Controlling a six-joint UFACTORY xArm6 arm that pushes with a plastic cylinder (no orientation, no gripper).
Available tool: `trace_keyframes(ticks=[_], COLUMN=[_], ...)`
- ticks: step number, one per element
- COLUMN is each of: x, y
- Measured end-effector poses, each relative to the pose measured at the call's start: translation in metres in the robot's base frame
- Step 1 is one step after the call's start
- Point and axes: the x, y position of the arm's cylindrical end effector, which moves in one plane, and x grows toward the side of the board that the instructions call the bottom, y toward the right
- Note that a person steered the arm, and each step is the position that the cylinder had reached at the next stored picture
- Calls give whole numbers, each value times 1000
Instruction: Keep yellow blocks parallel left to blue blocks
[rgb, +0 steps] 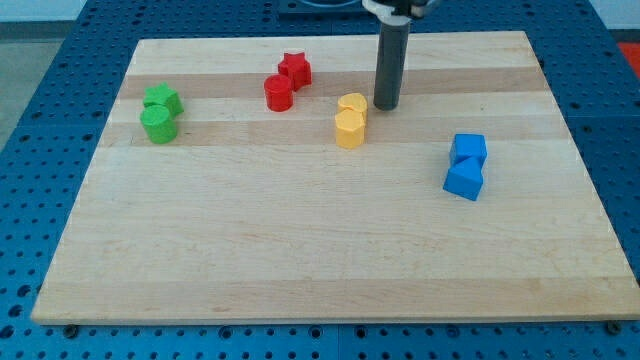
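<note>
Two yellow blocks stand touching near the board's upper middle: a heart-like one (352, 105) above a hexagon-like one (349, 130). Two blue blocks stand touching at the view's right: a cube (468, 149) above an angular block (463, 180). My tip (386, 105) rests on the board just right of the upper yellow block, a small gap apart. The blue pair lies right of and lower than the yellow pair.
A red star (295, 69) and a red cylinder (279, 93) sit upper left of the yellow blocks. Two green blocks (159, 112) sit at the view's left. The wooden board (320, 270) lies on a blue perforated table.
</note>
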Motion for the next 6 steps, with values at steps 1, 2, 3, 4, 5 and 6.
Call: trace_keyframes(ticks=[1, 2, 3, 4, 5, 6], x=[-10, 14, 45, 48, 48, 37], y=[-18, -40, -43, -43, -43, -43])
